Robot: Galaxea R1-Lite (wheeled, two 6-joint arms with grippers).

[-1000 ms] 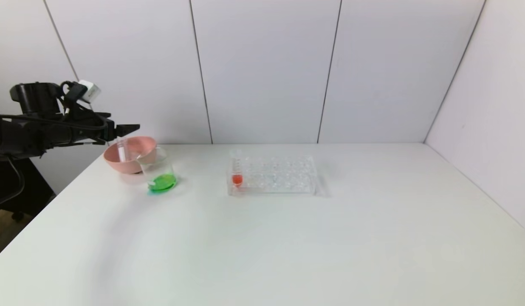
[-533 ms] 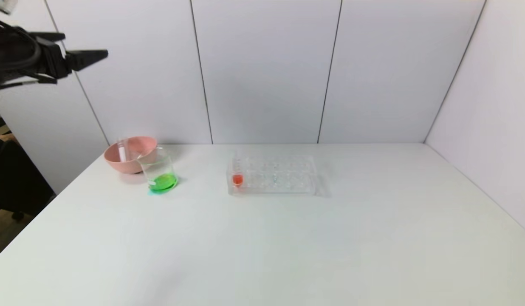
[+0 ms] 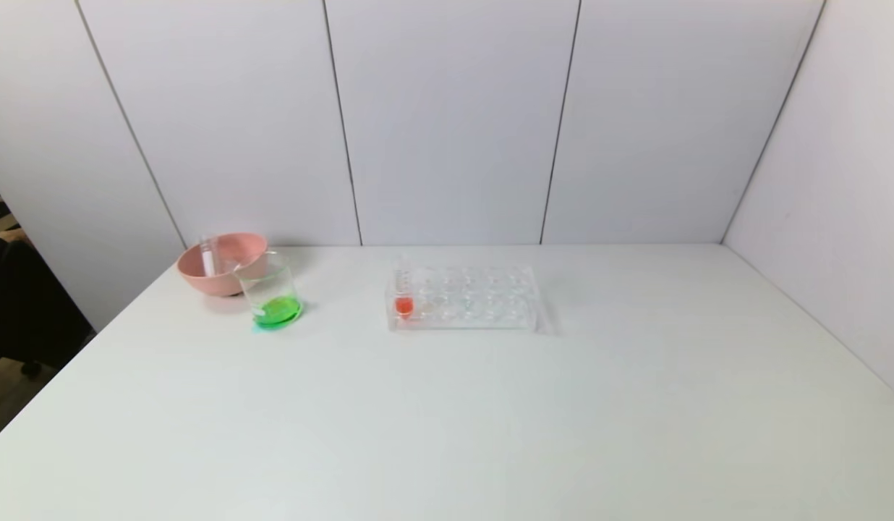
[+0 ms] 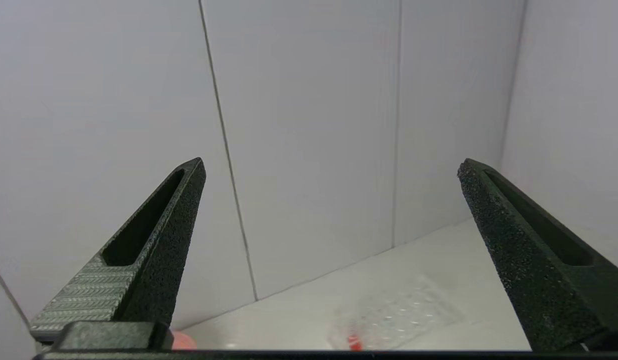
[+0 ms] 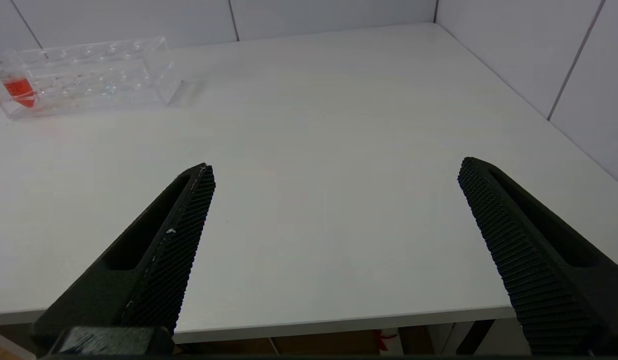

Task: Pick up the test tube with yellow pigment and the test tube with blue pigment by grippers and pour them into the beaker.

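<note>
Seemingly both pours are done: the beaker holds green liquid, left gripper and right gripper spread empty, calling only for parking.

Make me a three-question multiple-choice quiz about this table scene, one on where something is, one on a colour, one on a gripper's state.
1. Where does the beaker stand?
A. Just in front of the pink bowl
B. Inside the clear rack
C. At the table's right edge

2. What colour is the liquid in the beaker?
A. Blue
B. Green
C. Yellow

3. How is the left gripper?
A. Shut on a tube
B. Shut and empty
C. Open and empty

Answers:
1 A: the head view shows it at the bowl's near rim, on the table's left.
2 B: a bright green pool covers its bottom.
3 C: in the left wrist view its fingers stand wide apart with only wall, table and the clear rack seen between them.
</note>
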